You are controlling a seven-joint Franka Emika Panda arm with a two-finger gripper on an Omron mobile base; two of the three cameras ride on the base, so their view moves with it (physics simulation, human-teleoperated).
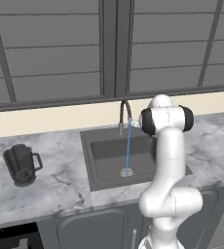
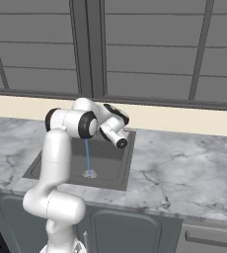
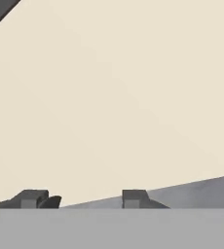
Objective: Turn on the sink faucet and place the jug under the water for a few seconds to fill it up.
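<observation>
While water (image 1: 128,148) runs in a thin blue stream from the faucet (image 1: 125,115) down to the pale drain of the sink (image 1: 104,171), the jug (image 1: 21,164) stands upright on the marble table (image 1: 60,189), well apart to the left of the basin, handle on its right side, nothing touching it

Faucet is at the back edge of the sink, spout arched forward over the basin. White arm rises in front of the sink; its wrist is bent up beside the faucet spout, near the cream wall strip (image 1: 60,119). In the right base view the stream (image 2: 88,155) drops just right of the arm's upper link, and a rounded wrist joint juts right and down over the basin

Hand view: two dark fingers (image 3: 33,198) at the bottom stand apart with a clear gap, a dark curved piece showing between them beside the left one, gripper (image 3: 84,199) empty; they face the cream wall with a slice of grey marble at lower right

Dark grey panelled window shutters (image 1: 50,48) fill the wall above the table; grey cabinet doors (image 1: 94,228) below it
</observation>
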